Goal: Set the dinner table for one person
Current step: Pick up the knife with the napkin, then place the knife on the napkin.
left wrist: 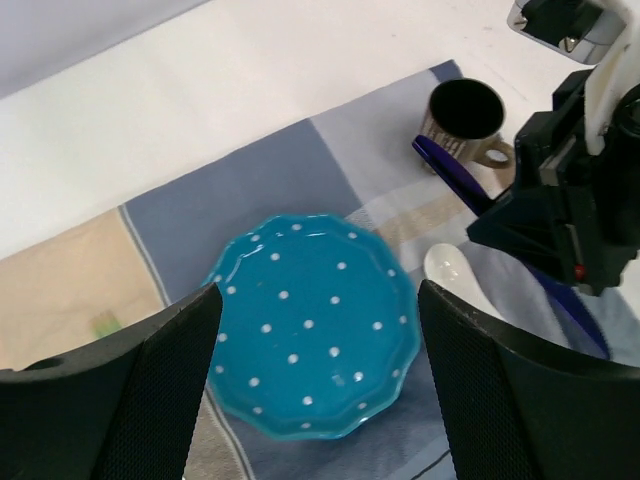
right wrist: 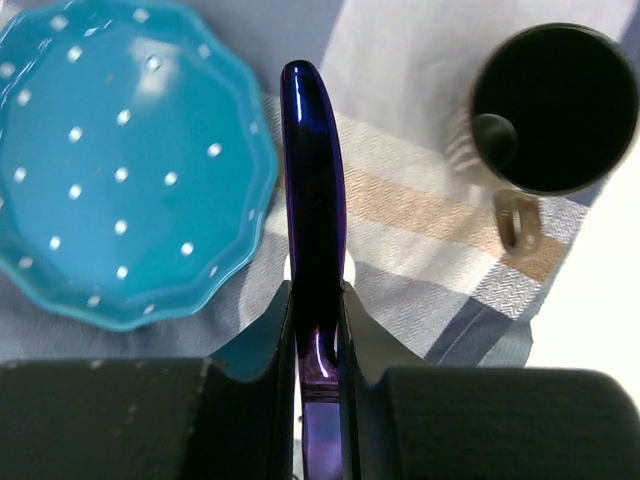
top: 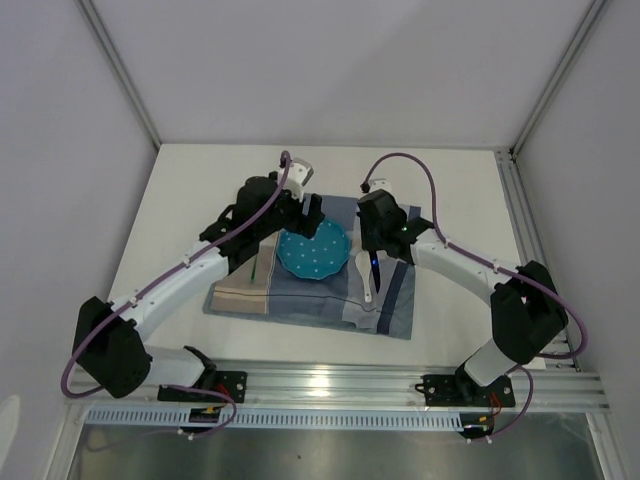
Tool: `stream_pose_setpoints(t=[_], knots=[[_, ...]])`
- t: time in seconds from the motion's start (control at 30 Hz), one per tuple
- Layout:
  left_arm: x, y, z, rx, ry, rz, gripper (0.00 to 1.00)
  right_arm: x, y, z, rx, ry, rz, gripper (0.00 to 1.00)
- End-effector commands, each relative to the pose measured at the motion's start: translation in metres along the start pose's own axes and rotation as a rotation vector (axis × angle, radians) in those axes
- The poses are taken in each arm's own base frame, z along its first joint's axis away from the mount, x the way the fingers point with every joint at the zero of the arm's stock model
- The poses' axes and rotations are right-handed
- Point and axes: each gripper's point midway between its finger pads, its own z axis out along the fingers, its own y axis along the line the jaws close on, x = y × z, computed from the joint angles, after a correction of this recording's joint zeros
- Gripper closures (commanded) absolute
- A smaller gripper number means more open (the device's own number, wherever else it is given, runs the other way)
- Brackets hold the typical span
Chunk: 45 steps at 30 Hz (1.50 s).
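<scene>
The dinner table (top: 190, 190) fills mid-frame, its checked placemat (left wrist: 280, 180) carrying a bare teal plate (left wrist: 315, 350), a white spoon (left wrist: 450, 270) and a mug (left wrist: 465, 112). The left gripper (left wrist: 320, 385) hangs spread over the plate. The right gripper (right wrist: 318, 320) pinches a blue utensil (right wrist: 312, 180) above the spoon.

Plain pale panel walls (top: 330, 60) close in the white matte bench (top: 185, 200) on its far, left and right sides, silver posts (top: 118, 70) rise from its far corners, and a silver rail (top: 330, 383) runs along its near edge under soft, even light.
</scene>
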Motion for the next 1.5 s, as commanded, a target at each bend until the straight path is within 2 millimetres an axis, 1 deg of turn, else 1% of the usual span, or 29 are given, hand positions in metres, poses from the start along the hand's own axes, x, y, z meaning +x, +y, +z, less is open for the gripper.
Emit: stream_pose_setpoints(t=[0.0, 0.03, 0.17, 0.23, 0.27, 0.3, 0.4, 0.43, 0.47, 0.53, 0.57, 0.63, 0.67, 0.73, 0.83, 0.93, 1.0, 1.03, 1.07, 1.13, 1.2, 1.23, 1.27, 1.3, 1.33, 1.37, 1.4, 1.43, 1.47], knots=[[-0.022, 0.018, -0.024, -0.084, -0.067, 0.111, 0.17, -0.024, 0.021, -0.013, -0.108, -0.038, -0.055, 1.0], [-0.026, 0.017, -0.027, -0.079, -0.093, 0.117, 0.17, -0.036, 0.028, -0.019, -0.137, -0.048, -0.099, 1.0], [-0.028, 0.019, -0.029, -0.092, -0.088, 0.131, 0.16, -0.032, 0.049, -0.028, -0.26, 0.008, -0.226, 1.0], [-0.028, 0.02, -0.03, -0.098, -0.087, 0.138, 0.16, -0.026, 0.055, -0.036, -0.258, 0.002, -0.301, 1.0], [-0.03, 0.021, -0.032, -0.1, -0.094, 0.141, 0.16, -0.029, 0.056, -0.044, -0.268, -0.034, -0.381, 1.0], [-0.031, 0.02, -0.032, -0.096, -0.098, 0.144, 0.16, -0.019, 0.065, -0.05, -0.316, -0.028, -0.464, 1.0], [-0.03, 0.018, -0.034, -0.085, -0.101, 0.144, 0.16, -0.01, 0.056, -0.062, -0.277, -0.028, -0.681, 1.0], [-0.028, 0.016, -0.034, -0.075, -0.1, 0.133, 0.16, -0.001, 0.06, -0.066, -0.324, -0.006, -0.739, 1.0], [-0.028, 0.015, -0.035, -0.069, -0.102, 0.128, 0.16, 0.007, 0.055, -0.071, -0.331, 0.034, -0.801, 1.0], [-0.025, 0.014, -0.037, -0.065, -0.104, 0.122, 0.17, 0.0, 0.046, -0.074, -0.287, -0.001, -0.885, 1.0], [-0.024, 0.014, -0.038, -0.065, -0.101, 0.118, 0.17, 0.007, 0.042, -0.074, -0.293, 0.003, -0.923, 1.0], [-0.021, 0.013, -0.042, -0.065, -0.098, 0.111, 0.17, 0.008, 0.043, -0.085, -0.365, -0.045, -1.06, 1.0], [-0.02, 0.013, -0.043, -0.065, -0.101, 0.106, 0.17, 0.015, 0.041, -0.083, -0.379, -0.065, -1.108, 1.0], [-0.016, 0.012, -0.046, -0.063, -0.103, 0.099, 0.16, 0.007, 0.043, -0.094, -0.418, -0.149, -1.21, 1.0], [-0.009, 0.003, -0.049, -0.017, -0.1, 0.098, 0.16, 0.004, 0.046, -0.102, -0.47, -0.173, -1.258, 1.0], [0.005, -0.005, -0.053, 0.021, -0.071, 0.072, 0.16, 0.009, 0.048, -0.105, -0.514, -0.164, -1.304, 1.0], [0.018, -0.023, -0.056, 0.118, -0.034, 0.09, 0.15, 0.008, 0.051, -0.108, -0.533, -0.168, -1.313, 1.0], [0.021, -0.027, -0.058, 0.138, -0.023, 0.105, 0.13, 0.01, 0.051, -0.111, -0.542, -0.166, -1.325, 1.0], [0.024, -0.035, -0.06, 0.177, -0.009, 0.123, 0.01, 0.012, 0.053, -0.114, -0.564, -0.17, -1.334, 1.0], [0.034, -0.038, -0.062, 0.199, 0.034, 0.181, 0.01, 0.013, 0.053, -0.117, -0.569, -0.175, -1.355, 1.0], [0.038, -0.035, -0.061, 0.182, 0.046, 0.228, 0.01, 0.018, 0.059, -0.122, -0.583, -0.188, -1.421, 1.0], [0.04, -0.024, -0.057, 0.122, 0.052, 0.24, 0.01, 0.025, 0.066, -0.126, -0.601, -0.2, -1.479, 1.0], [0.039, -0.023, -0.055, 0.121, 0.047, 0.248, 0.01, 0.027, 0.063, -0.123, -0.586, -0.197, -1.503, 1.0], [0.039, -0.01, -0.052, 0.055, 0.052, 0.284, 0.01, 0.035, 0.07, -0.126, -0.599, -0.208, -1.553, 1.0], [0.037, -0.003, -0.049, 0.023, 0.052, 0.3, 0.01, 0.037, 0.071, -0.123, -0.575, -0.213, -1.594, 1.0], [0.036, 0.001, -0.046, 0.002, 0.055, 0.302, 0.01, 0.051, 0.069, -0.118, -0.58, -0.188, -1.643, 1.0], [0.032, 0.018, -0.043, -0.078, 0.073, 0.276, 0.01, 0.06, 0.074, -0.115, -0.592, -0.183, -1.72, 1.0], [0.022, 0.023, -0.042, -0.099, 0.066, 0.248, 0.01, 0.065, 0.073, -0.113, -0.587, -0.163, -1.75, 1.0], [0.021, 0.029, -0.041, -0.117, 0.076, 0.216, 0.01, 0.068, 0.074, -0.111, -0.595, -0.155, -1.771, 1.0]])
